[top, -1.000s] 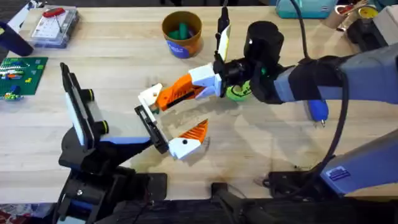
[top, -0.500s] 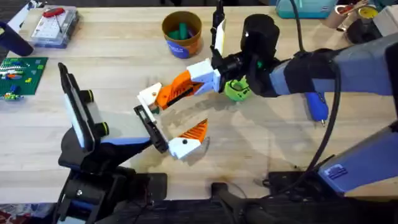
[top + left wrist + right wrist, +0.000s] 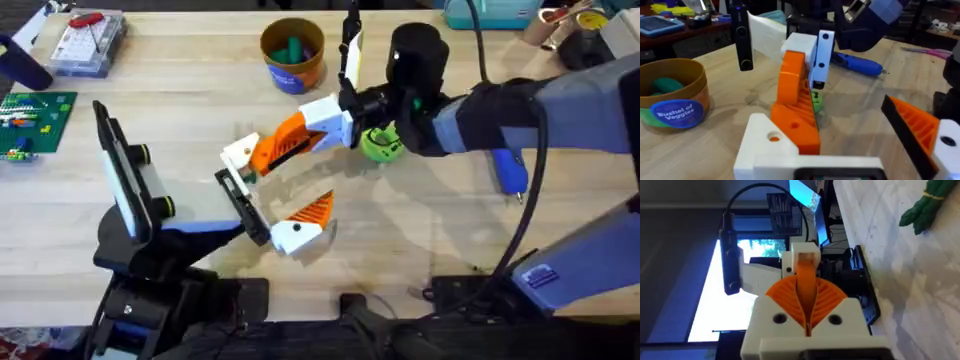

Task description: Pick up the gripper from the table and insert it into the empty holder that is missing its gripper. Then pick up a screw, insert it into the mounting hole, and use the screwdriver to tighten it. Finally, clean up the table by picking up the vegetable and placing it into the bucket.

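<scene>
Pads (image 3: 790,297) of the right pincer (image 3: 285,146) are clenched on the loose finger (image 3: 243,153), an orange ribbed wedge. The piece is held out ahead of the pincer tips, base foremost and clear of the worktop (image 3: 180,90). In the right wrist view the orange base (image 3: 805,260) is seen projecting beyond the two closed orange pads.

The holder (image 3: 245,205), a narrow black bar, is carried by the left pincer (image 3: 272,195), which is spread wide. One orange finger (image 3: 312,212) is fitted at the end of the bar farther from the right pincer. The other end of the bar is bare of any orange wedge. The loose finger's base is placed just at that bare end. In the left wrist view the orange base (image 3: 765,145) is seen right against the holder's white mount (image 3: 815,167). Whether it is seated there cannot be told. The fitted finger (image 3: 917,127) is seen well apart from it.

The vegetable (image 3: 380,146), a dark green asparagus bundle, lies on the worktop under the holder. Part of it (image 3: 816,100) is visible in the right wrist view. The bucket (image 3: 300,76) stands beyond the right pincer, near it but apart, with a green piece (image 3: 292,47) inside. A blue-handled screwdriver (image 3: 511,178) lies on the worktop well behind the right pincer, past the arm's forearm.
</scene>
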`<move>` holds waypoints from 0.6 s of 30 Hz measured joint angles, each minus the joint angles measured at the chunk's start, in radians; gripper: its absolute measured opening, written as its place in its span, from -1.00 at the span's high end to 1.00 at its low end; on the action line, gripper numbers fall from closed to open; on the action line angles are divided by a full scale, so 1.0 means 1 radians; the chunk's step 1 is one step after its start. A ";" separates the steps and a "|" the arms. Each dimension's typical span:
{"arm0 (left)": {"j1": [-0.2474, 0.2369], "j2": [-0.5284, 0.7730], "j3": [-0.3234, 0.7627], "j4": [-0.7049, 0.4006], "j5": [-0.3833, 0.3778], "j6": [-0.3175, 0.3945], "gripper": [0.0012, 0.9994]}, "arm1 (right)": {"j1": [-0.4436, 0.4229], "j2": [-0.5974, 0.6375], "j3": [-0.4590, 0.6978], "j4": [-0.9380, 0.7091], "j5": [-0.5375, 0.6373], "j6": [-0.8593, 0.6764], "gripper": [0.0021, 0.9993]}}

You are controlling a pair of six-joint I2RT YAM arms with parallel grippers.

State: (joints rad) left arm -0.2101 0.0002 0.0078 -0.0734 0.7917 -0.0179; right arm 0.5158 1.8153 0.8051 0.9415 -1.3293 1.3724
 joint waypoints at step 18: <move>0.006 0.000 0.007 -0.013 0.008 -0.043 -0.98 | 0.011 0.007 -0.124 0.289 0.115 0.088 0.97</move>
State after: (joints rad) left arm -0.2043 0.0002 0.0147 -0.0862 0.7993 -0.0611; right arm 0.5269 1.8225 0.6814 1.2310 -1.2145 1.4601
